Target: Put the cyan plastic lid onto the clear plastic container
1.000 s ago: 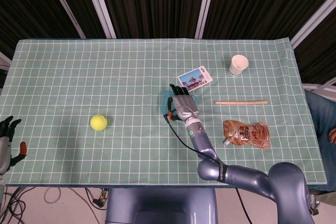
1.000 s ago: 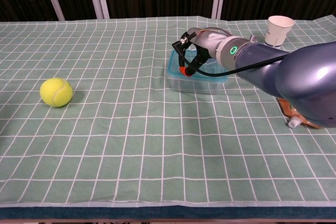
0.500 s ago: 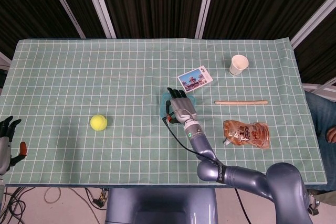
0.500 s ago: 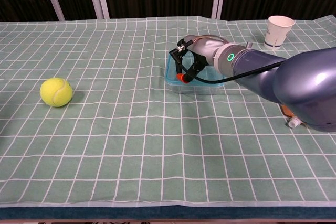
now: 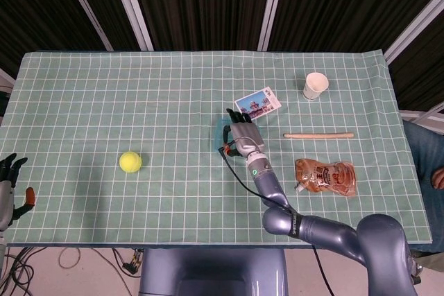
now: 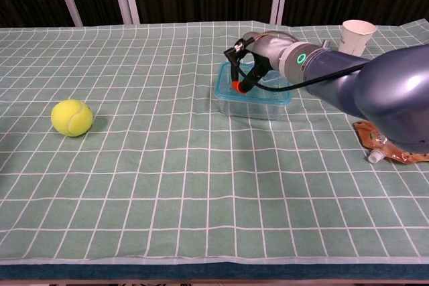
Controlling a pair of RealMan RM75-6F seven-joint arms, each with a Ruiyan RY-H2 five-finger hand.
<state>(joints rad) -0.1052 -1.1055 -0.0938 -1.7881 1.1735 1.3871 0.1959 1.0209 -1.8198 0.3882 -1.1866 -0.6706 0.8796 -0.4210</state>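
My right hand [image 6: 249,65] is still down at the cyan lid [image 6: 249,94], fingers curled and seemingly empty. The lid now sits on the container [image 6: 253,107], 3 o'clock of the tennis ball [image 6: 72,117].

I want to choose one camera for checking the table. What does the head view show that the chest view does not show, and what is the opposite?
Only the head view shows the left hand over the table's left edge, the picture card and the wooden stick. Only the chest view shows the side wall of the clear plastic container, with the cyan plastic lid on top of it. Both show the right hand over the lid, the tennis ball, the paper cup and the brown pouch.
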